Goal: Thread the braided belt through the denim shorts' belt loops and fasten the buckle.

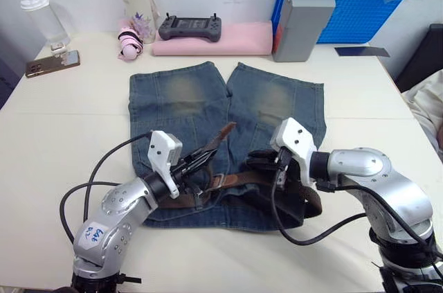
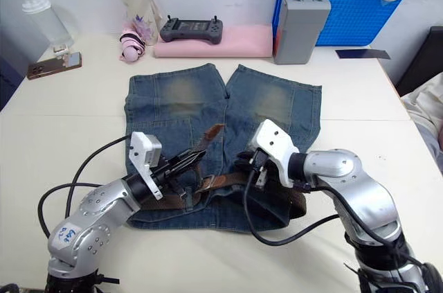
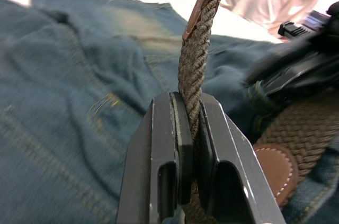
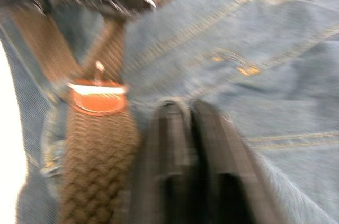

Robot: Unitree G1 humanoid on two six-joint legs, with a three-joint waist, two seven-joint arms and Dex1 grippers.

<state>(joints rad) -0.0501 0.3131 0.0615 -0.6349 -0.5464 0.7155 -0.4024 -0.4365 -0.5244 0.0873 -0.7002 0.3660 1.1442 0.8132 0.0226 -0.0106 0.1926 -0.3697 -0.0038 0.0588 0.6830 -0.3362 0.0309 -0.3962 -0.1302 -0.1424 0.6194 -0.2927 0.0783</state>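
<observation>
Left hand [image 3: 192, 128] clamped on dark-brown braided belt [image 3: 197, 60], tan tip raised over faded blue denim shorts [image 1: 180, 99]. Right hand [image 4: 190, 115] closed, above denim beside belt.

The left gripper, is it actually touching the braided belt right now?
Touching. The left wrist view shows the left gripper with both fingers pressed against the braided belt, the strap pinched between them.

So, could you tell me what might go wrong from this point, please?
The left gripper pinches the braided belt edge-on just below its tan tip, so the strap may slip or twist as it is fed. The right gripper, fingers together, is above the denim shorts by the waistband; pulling the belt could bunch the fabric.
</observation>
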